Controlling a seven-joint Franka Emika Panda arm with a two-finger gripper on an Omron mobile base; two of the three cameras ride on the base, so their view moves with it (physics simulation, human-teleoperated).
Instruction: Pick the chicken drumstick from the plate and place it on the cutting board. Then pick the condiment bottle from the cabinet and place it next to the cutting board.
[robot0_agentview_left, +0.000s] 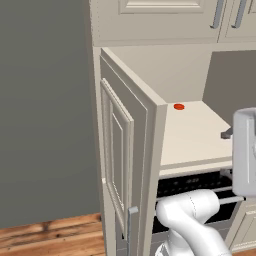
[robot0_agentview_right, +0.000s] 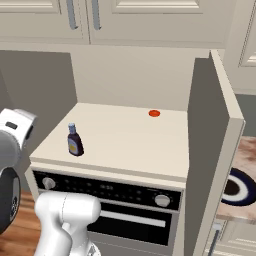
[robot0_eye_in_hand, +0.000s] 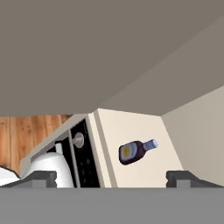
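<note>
Inside cabinet (robot0_agentview_right: 212, 125), condiment bottle (robot0_agentview_right: 75, 140) upright, with a red disc

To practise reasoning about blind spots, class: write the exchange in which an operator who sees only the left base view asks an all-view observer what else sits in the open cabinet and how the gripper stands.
Operator: I see the red disc on the shelf. Anything else on it?
Observer: Yes, the condiment bottle stands upright near the shelf's front left corner, well apart from the disc.
Operator: And the gripper?
Observer: In the hand view the gripper is open, with the bottle ahead of it and untouched.
Operator: What lies further right?
Observer: The plate rests on the marbled countertop.
</note>
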